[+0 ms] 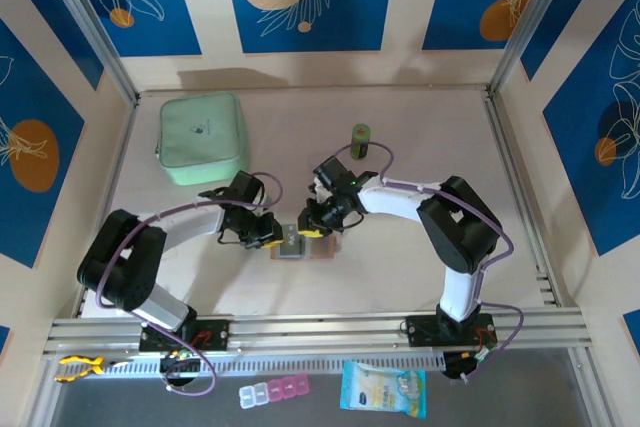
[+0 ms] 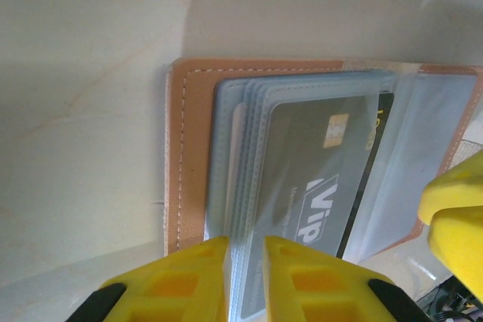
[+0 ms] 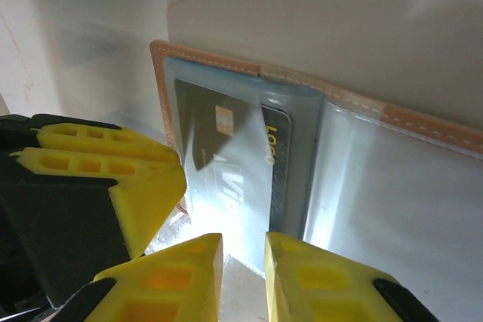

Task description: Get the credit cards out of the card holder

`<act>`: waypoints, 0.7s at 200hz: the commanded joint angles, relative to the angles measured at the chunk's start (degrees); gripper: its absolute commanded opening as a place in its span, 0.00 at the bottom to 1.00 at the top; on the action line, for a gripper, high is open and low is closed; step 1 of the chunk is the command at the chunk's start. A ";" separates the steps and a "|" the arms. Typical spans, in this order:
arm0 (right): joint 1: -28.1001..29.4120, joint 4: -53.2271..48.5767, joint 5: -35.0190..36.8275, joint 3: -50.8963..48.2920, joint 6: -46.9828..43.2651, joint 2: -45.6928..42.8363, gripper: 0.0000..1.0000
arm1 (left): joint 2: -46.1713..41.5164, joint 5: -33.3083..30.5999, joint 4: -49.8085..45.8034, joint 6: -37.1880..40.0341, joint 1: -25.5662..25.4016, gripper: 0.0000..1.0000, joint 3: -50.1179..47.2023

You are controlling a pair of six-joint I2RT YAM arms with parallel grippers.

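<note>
The left gripper (image 2: pixel 245 254) was part open at the clear sleeves (image 2: pixel 235 148) of the open card holder (image 1: pixel 298 244), which lay centre-scene. A dark credit card (image 2: pixel 317 179) sat inside a sleeve. The right gripper (image 3: pixel 243 250) was nearly closed over the holder's middle; I cannot tell whether it grasped anything.

Left arm (image 1: pixel 165 230), right arm (image 1: pixel 440 209), jaws narrow.

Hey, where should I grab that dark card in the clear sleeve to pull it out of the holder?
Pinch the dark card by its long edge with the gold lettering, nearest the centre fold of the card holder. That strip looks darker, seemingly clear of the hazy sleeve, so come from the fold side and draw it flat toward the fold.
</note>
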 commanded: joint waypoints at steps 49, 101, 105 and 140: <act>0.80 0.61 -2.90 2.25 -0.60 3.26 0.22 | 0.99 1.39 0.65 0.76 0.63 0.19 -1.76; 0.96 -0.98 -1.78 2.74 -1.83 4.26 0.22 | 1.07 1.42 0.76 0.67 0.69 0.19 -2.29; 0.96 -1.07 -1.69 2.74 -1.91 4.36 0.22 | 1.15 1.42 0.72 0.67 0.65 0.19 -2.29; 1.05 -1.32 -1.60 2.70 -2.21 4.90 0.21 | 1.16 1.44 0.67 0.54 0.64 0.19 -2.20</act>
